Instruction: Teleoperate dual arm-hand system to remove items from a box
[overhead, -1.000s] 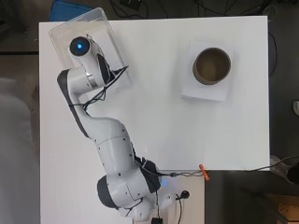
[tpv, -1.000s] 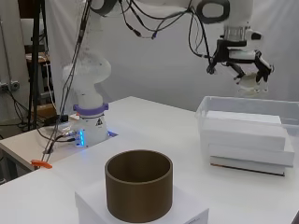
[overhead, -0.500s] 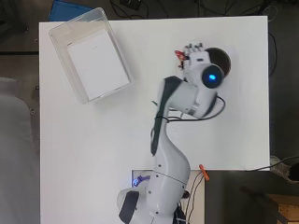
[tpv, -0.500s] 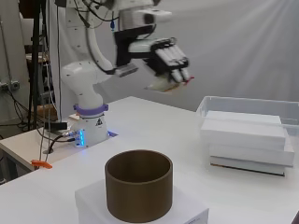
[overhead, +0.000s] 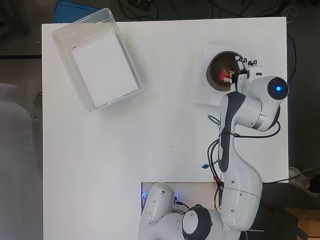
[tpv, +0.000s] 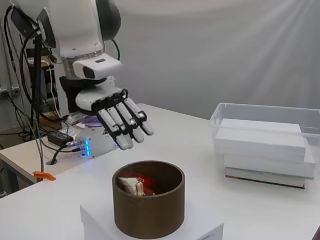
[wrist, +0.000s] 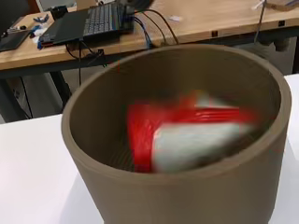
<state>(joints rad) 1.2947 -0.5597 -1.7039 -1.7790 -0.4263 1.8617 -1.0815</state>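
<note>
Half a second ago the arm was still swinging across the table; now the hand hangs above the brown round container, fingers straight and spread, holding nothing. Inside that container lies one red and white item, blurred in the wrist view, which was not there before. The container stands on one low white block near the table's right side in the overhead view. Well apart, at the far left corner, sits one clear plastic box with a stack of flat white boxes inside it.
</note>
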